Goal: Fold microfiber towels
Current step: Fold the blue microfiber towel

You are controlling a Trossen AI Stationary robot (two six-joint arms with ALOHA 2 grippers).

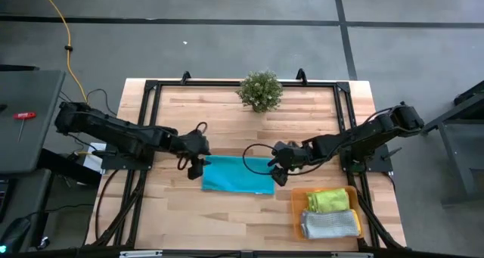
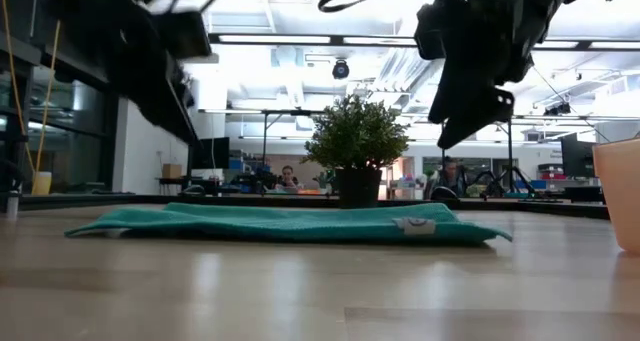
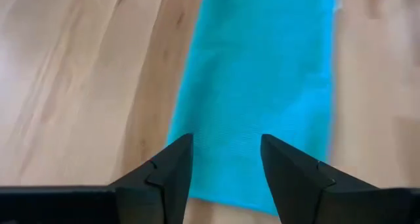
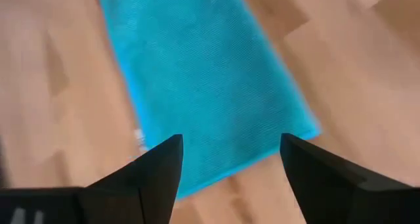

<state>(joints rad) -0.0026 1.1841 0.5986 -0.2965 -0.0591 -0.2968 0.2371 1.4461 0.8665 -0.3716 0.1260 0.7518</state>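
A teal microfiber towel (image 1: 238,175) lies flat on the wooden table as a folded rectangle, also seen in the low view (image 2: 290,224). My left gripper (image 1: 195,166) hovers open just above its left end (image 3: 256,106). My right gripper (image 1: 278,170) hovers open above its right end (image 4: 203,73). Neither touches the towel. A lime green towel (image 1: 330,200) and a light grey towel (image 1: 330,225) lie folded in the orange tray (image 1: 296,212).
A small potted plant (image 1: 261,90) stands at the table's far edge, behind the towel. The orange tray sits at the near right corner. Bare wood stretches in front of the towel and at the near left. Black frame rails (image 1: 144,122) run along the table's sides.
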